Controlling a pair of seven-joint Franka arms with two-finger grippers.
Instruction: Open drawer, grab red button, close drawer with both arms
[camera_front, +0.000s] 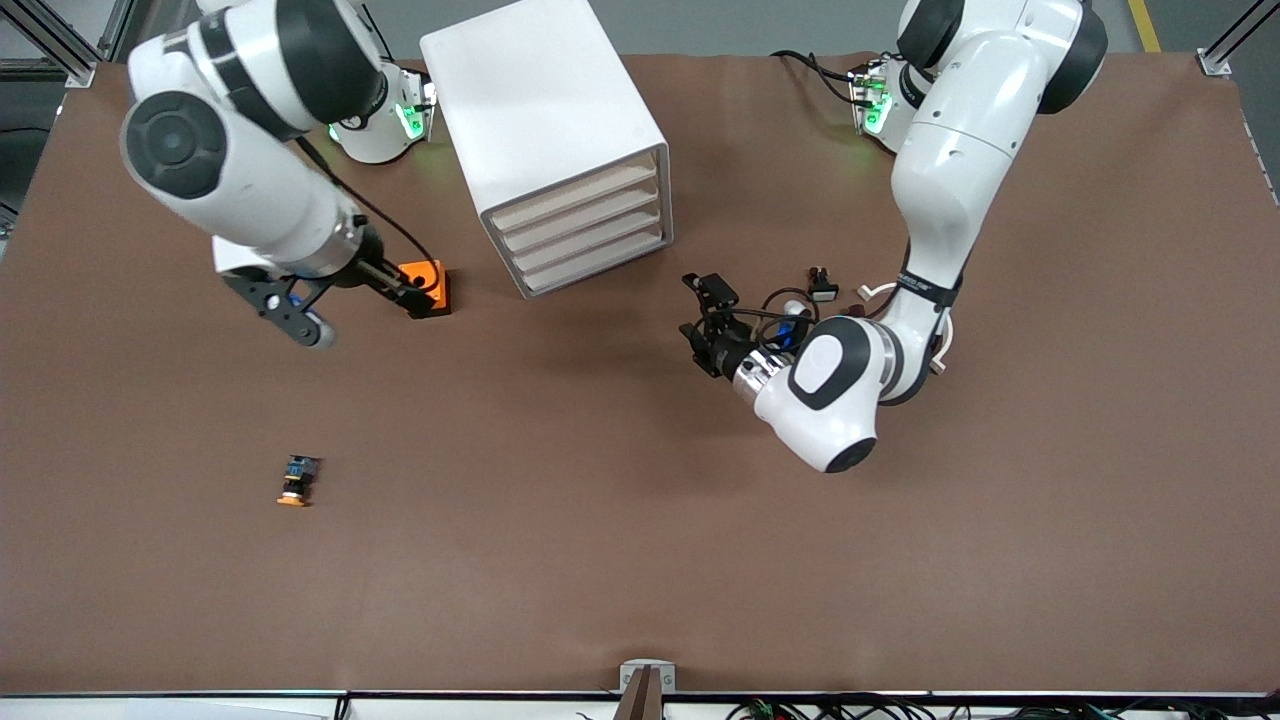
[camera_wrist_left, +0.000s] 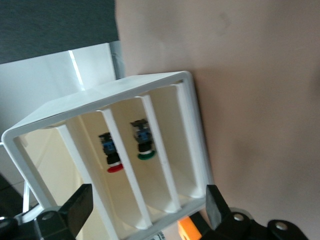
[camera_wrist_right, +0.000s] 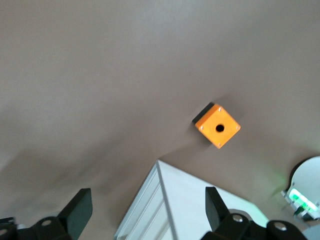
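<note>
Broadly, a brown table (camera_front: 640, 560) carries everything. Largest on it is the white cabinet (camera_front: 545, 130), standing near the edge where the robots' bases are, its four shelves all open. No closed drawer is in view. In the left wrist view the cabinet's open front shows the trays on edge, and the button (camera_wrist_left: 111, 155) with its red cap lies in one tray, with a green-capped switch (camera_wrist_left: 143, 145) in the tray next to it.

The left gripper (camera_front: 700, 320) hangs low over the table in front of the open shelves, toward the left arm's end, released and holding nothing. The right gripper (camera_front: 300, 318) hangs over the table toward the right arm's end, also spread wide and empty, just beside the orange box (camera_front: 428, 287), which sits on the table next to the cabinet.

An orange-capped switch (camera_front: 296, 481) lies alone, nearer the front camera than the orange box.
</note>
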